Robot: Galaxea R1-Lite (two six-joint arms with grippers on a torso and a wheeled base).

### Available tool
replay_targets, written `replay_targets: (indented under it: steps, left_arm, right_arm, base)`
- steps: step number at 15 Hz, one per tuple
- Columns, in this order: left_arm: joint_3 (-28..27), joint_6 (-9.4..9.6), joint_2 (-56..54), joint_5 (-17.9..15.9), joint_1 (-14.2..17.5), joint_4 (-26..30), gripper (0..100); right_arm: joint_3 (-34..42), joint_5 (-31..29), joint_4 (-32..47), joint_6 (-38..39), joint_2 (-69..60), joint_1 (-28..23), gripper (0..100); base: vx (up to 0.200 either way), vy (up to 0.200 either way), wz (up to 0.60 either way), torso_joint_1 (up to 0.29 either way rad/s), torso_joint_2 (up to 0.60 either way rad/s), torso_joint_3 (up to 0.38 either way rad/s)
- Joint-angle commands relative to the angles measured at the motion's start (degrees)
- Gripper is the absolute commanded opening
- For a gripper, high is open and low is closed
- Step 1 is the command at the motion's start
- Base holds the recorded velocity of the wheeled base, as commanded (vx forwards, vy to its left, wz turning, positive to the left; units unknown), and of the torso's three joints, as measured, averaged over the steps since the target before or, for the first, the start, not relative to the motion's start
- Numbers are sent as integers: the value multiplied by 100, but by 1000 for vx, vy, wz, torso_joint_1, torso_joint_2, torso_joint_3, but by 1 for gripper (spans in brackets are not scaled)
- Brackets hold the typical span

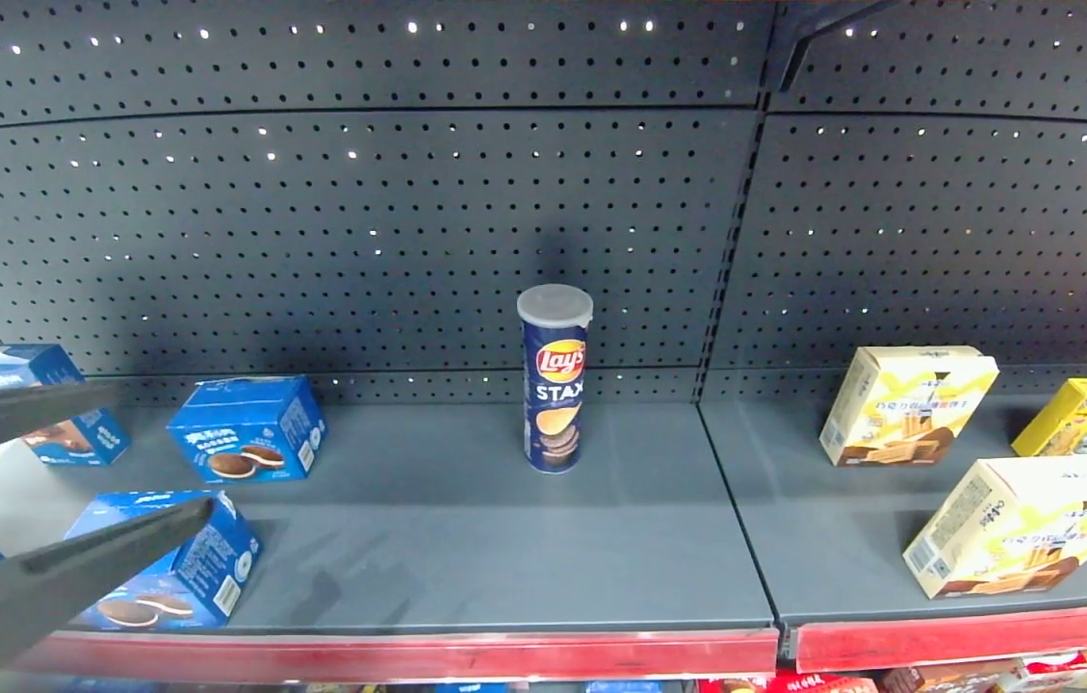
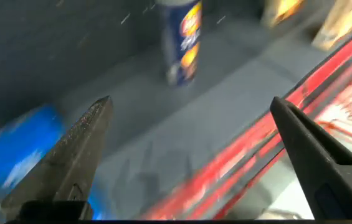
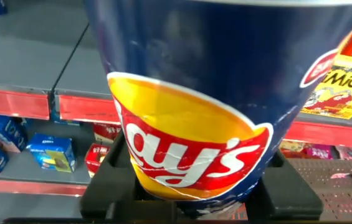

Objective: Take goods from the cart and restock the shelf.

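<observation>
A dark blue chips can [image 1: 555,377] with a clear lid stands upright mid-shelf, near the pegboard back. My left gripper [image 1: 163,448] is open at the shelf's front left, its fingers over the blue cookie boxes [image 1: 247,427]. In the left wrist view the left gripper [image 2: 191,104] has nothing between its fingers, and the standing can [image 2: 182,43] is farther along the shelf. My right gripper [image 3: 197,205] is shut on a second chips can [image 3: 194,93], which sits very close to the camera, out in front of the shelving.
The grey shelf [image 1: 466,539] has a red front strip [image 1: 408,654]. Beige and yellow boxes [image 1: 904,404] lie on its right section. Bare room lies around the standing can. Lower shelves [image 3: 20,102] hold more packaged goods.
</observation>
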Motion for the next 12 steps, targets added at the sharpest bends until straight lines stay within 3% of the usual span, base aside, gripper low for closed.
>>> replay_targets:
  steps: [1,3,5,7,8,10,12]
  left_arm:
    - [409,-23,1374,-517,-101,-1130,100]
    - [400,-32,1866,-623,-110,-1429,100]
    - [277,-261,2490,-1027,-31,-1772,100]
    - [251,-507,3272,-1572,153,-3046,100]
    - [242,-524,3377,-1695,180,-3205,100]
    - [-4,-559,4309,-2354,505,-4286,100]
    - [-294,-559,4810,-2618,663,-4628,100]
  right_arm:
    - [-33,1,-1,-1,-40,-84,0]
    - [-50,-8,-1,-1,-40,-93,0]
    - [-68,-8,-1,-1,-31,-172,0]
    - [-50,1,8,-1,-31,-207,0]
    - [-42,-8,8,-1,-31,-216,0]
    - [-50,-8,8,-1,-14,-216,0]
    - [-59,-8,87,-1,-5,-216,0]
  base:
    - [0,0,0,0,0,0]
    - [0,0,0,0,0,0]
    - [0,0,0,0,0,0]
    - [0,0,0,0,0,0]
    - [0,0,0,0,0,0]
    - [0,0,0,0,0,0]
    - [0,0,0,0,0,0]
